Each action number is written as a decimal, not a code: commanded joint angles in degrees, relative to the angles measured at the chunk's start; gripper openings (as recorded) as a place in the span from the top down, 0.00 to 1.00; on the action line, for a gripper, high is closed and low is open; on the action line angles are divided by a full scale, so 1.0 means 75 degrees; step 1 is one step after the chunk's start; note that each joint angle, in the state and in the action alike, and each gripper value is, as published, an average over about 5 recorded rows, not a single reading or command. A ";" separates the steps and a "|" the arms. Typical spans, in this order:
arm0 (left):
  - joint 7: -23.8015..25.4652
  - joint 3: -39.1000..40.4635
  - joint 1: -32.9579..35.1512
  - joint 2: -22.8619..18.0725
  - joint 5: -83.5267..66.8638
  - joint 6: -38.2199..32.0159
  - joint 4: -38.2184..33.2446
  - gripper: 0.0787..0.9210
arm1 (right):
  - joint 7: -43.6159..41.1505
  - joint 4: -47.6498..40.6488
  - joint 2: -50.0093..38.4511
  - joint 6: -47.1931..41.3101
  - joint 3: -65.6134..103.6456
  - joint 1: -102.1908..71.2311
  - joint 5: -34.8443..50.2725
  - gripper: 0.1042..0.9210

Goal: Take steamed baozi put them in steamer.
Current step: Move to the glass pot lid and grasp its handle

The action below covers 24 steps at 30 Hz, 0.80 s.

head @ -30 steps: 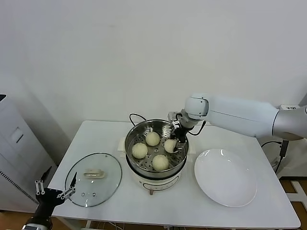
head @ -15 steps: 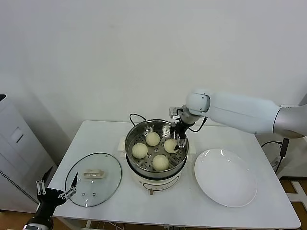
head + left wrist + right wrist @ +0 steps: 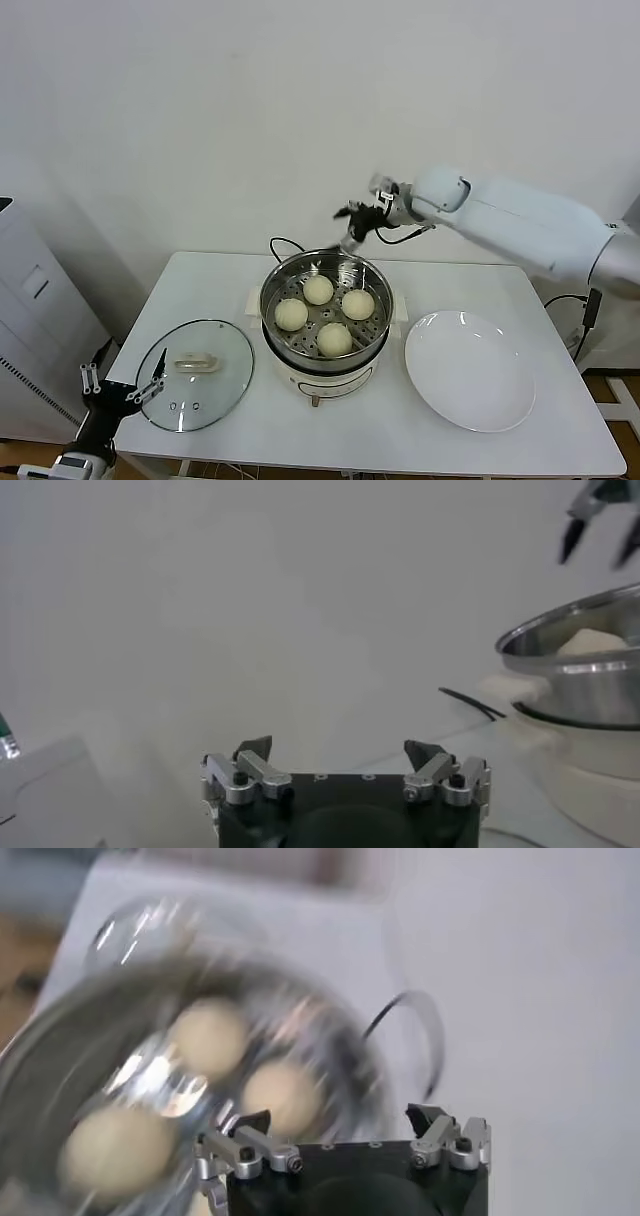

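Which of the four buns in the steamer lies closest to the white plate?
The bun on the right side of the steamer, nearest the plate.

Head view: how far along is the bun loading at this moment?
Done: all four buns sit in the steamer, and the plate holds nothing. In hand: nothing; the right gripper is above the steamer's far rim, fingers open and empty. The left gripper is parked low by the table's near left corner, open. Left: no bun remains to move; the glass lid lies on the table.
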 commanded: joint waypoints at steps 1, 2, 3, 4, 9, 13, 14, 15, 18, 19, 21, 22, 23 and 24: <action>-0.0091 0.0069 -0.0107 0.0064 0.0028 0.0074 -0.0095 0.12 | 0.6430 0.1182 -0.1179 0.1502 0.5093 -0.4574 0.0601 0.12; -0.0098 0.0070 -0.0087 0.0050 0.0039 0.0065 -0.0106 0.12 | 0.6544 0.1380 -0.1256 0.1567 0.5554 -0.5104 0.0541 0.12; -0.0100 0.0066 -0.0063 0.0035 0.0057 0.0053 -0.0116 0.12 | 0.6579 0.1535 -0.1296 0.1622 0.6020 -0.5612 0.0478 0.12; -0.0101 0.0060 -0.0038 0.0022 0.0084 0.0037 -0.0125 0.12 | 0.6547 0.1665 -0.1312 0.1674 0.6479 -0.6115 0.0399 0.12; -0.0092 0.0048 0.0002 -0.0005 0.0220 -0.0050 -0.0130 0.12 | 0.6256 0.2357 -0.1225 0.1852 0.8445 -0.8272 -0.0043 0.12; -0.0078 0.0049 -0.0003 -0.0004 0.0524 -0.0411 -0.0084 0.12 | 0.5901 0.3328 -0.0984 0.1808 0.9978 -1.0187 -0.0545 0.12; -0.0075 0.0043 0.0008 -0.0003 0.0651 -0.0553 -0.0067 0.12 | 0.5776 0.3578 -0.0883 0.1785 1.0322 -1.0699 -0.0685 0.12; -0.0074 0.0035 0.0030 -0.0002 0.0773 -0.0690 -0.0053 0.12 | 0.5663 0.3790 -0.0781 0.1768 1.0619 -1.1167 -0.0794 0.12; -0.0071 0.0003 0.0183 0.0008 0.0983 -0.1017 -0.0046 0.12 | 0.5284 0.4372 -0.0392 0.1765 1.1508 -1.2453 -0.1197 0.12; -0.0070 -0.0012 0.0242 0.0015 0.1028 -0.1115 -0.0036 0.12 | 0.5134 0.4537 -0.0278 0.1794 1.1784 -1.2844 -0.1405 0.12; -0.0073 -0.0055 0.0350 0.0033 0.1179 -0.1331 0.0004 0.12 | 0.4759 0.4859 -0.0067 0.1878 1.2280 -1.3501 -0.1922 0.12; -0.0078 -0.0075 0.0395 0.0043 0.1289 -0.1445 0.0040 0.12 | 0.4584 0.5024 0.0032 0.1924 1.2489 -1.3793 -0.2176 0.12; -0.0089 -0.0091 0.0427 0.0050 0.1426 -0.1565 0.0088 0.12 | 0.4454 0.5181 0.0125 0.1958 1.2649 -1.4037 -0.2375 0.12; -0.0109 -0.0105 0.0454 0.0059 0.1591 -0.1698 0.0151 0.12 | 0.4353 0.5357 0.0238 0.1972 1.2820 -1.4269 -0.2520 0.12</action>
